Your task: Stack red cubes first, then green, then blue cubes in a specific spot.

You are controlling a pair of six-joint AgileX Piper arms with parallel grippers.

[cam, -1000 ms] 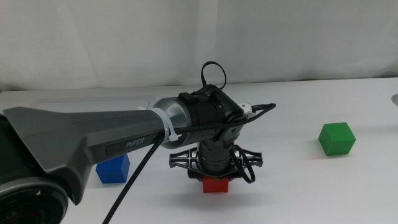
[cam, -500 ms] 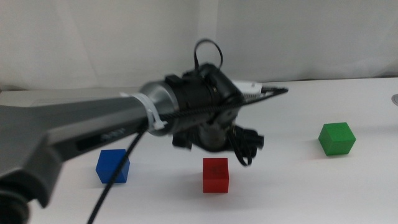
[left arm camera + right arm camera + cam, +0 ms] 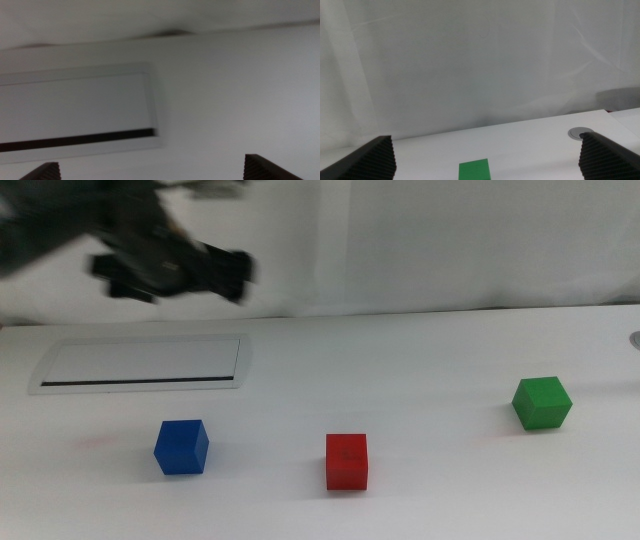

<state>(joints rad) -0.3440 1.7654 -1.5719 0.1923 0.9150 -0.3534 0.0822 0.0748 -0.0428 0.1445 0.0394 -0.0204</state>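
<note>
Three small matte cubes sit apart on the plain white tabletop [image 3: 430, 360] in the middle view: the solid red cube [image 3: 346, 461] at lower centre, the deep blue cube [image 3: 181, 446] to its left, and the bright green cube [image 3: 541, 402] at the right. None touches another, so no stacking is done yet. The red one stands flat on bare table, and by my reading it marks the spot on which the other two must go.

The left gripper [image 3: 170, 265] is a dark blur at the upper left of the frame, high above the grey-framed rectangular slot panel [image 3: 140, 364]. In its wrist view the two jaw tips sit wide apart at the bottom corners, with nothing between them and the panel [image 3: 80, 115] below. The right gripper [image 3: 485, 172] does not appear in the middle view. Its own camera shows its jaws spread wide and empty, with the green cube [image 3: 474, 169] low in the centre between them and a small round grey fitting [image 3: 580, 133] on the table beyond.

Green looks to be the next piece. The right arm is already lined up with it, so it seems the natural one to fetch it. A good grasp would square the jaws to two opposite faces, close at mid-height, lift clear, then lower it dead level onto the red cube with edges matched before letting go.
</note>
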